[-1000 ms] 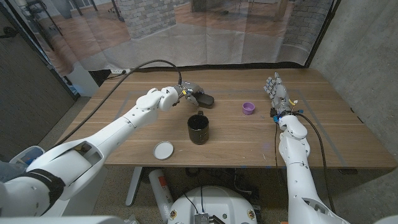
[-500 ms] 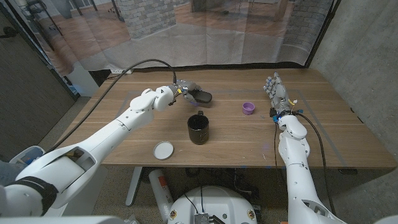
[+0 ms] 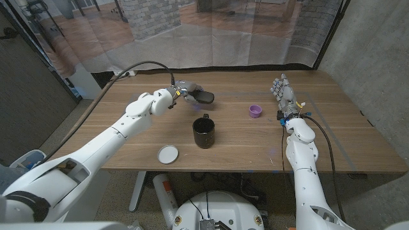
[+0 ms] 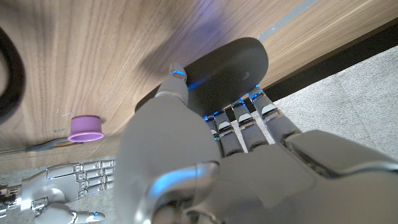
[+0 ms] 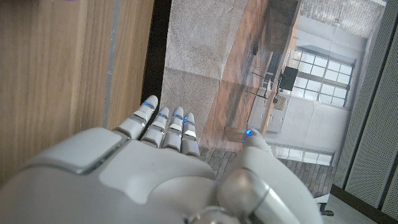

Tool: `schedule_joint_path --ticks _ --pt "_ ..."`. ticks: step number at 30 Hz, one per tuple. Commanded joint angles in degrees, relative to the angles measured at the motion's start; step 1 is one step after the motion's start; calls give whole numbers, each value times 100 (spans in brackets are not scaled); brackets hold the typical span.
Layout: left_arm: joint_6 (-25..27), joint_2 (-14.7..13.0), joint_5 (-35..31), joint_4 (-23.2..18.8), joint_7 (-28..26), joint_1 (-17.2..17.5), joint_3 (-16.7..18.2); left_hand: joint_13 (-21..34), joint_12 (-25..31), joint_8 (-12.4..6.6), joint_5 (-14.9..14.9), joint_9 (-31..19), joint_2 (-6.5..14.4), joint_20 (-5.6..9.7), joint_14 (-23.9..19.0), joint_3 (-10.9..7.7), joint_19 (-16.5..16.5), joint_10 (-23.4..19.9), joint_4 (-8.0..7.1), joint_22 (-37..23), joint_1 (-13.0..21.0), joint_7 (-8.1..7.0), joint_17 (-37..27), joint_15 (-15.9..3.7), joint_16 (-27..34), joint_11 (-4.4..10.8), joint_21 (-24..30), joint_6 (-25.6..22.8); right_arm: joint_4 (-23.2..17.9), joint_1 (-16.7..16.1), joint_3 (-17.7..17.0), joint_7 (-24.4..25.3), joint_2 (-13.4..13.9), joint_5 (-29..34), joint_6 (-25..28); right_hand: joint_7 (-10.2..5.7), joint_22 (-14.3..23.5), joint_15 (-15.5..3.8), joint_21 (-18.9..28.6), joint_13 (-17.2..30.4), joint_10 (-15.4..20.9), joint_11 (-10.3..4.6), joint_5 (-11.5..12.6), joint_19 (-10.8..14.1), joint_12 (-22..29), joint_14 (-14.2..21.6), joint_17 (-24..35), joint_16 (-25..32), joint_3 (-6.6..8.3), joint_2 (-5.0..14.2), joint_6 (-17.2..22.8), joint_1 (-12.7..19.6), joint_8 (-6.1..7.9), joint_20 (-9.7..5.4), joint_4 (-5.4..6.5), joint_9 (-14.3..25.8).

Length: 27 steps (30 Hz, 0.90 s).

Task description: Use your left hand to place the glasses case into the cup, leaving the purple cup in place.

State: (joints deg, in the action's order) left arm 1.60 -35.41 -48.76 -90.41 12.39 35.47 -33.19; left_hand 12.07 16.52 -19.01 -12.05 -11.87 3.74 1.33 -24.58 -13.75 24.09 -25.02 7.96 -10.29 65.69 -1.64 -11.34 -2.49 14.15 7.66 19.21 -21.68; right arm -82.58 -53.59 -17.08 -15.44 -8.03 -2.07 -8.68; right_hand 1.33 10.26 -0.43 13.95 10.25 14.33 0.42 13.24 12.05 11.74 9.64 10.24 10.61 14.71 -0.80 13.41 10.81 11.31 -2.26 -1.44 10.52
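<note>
Dark grey and smooth, the case (image 3: pixel 203 97) is sitting in the left hand (image 3: pixel 185 91), with the fingers (image 4: pixel 249 121) and thumb wrapping around it. The hand is holding it up above the tabletop (image 3: pixel 128 137), behind the black cup (image 3: pixel 204 133) and not yet over it. So the picking up looks done, and the moving and dropping in are waiting. The purple cup (image 3: pixel 255 111) is standing to the right, well apart from the black cup, so it should be easy to leave alone. A white lid (image 3: pixel 169 154) is lying near the front edge. The right hand (image 3: pixel 283 94) is standing by the right side, spread and holding nothing.
</note>
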Motion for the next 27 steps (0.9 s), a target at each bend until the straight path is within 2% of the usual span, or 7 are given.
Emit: schedule_joint_path --ticks 1,27 --pt "54 -129 61 -261 -1 196 224 15 -10 27 9 -19 58 9 7 -14 -13 -65 -57 -28 23 2 -8 -457 -44 8 -36 -25 92 52 1 19 0 -28 -74 11 28 16 -13 12 74 4 1 51 20 57 26 31 9 53 58 5 -9 -93 -12 21" --pt "145 -491 58 -940 12 695 699 24 -54 64 50 -19 84 9 -22 -18 -10 -121 -68 -30 37 -1 -10 -457 -82 7 -67 -68 124 110 51 56 -8 -45 -157 15 30 -2 -32 13 96 4 -3 80 24 94 27 35 1 59 70 4 -8 -89 -26 21"
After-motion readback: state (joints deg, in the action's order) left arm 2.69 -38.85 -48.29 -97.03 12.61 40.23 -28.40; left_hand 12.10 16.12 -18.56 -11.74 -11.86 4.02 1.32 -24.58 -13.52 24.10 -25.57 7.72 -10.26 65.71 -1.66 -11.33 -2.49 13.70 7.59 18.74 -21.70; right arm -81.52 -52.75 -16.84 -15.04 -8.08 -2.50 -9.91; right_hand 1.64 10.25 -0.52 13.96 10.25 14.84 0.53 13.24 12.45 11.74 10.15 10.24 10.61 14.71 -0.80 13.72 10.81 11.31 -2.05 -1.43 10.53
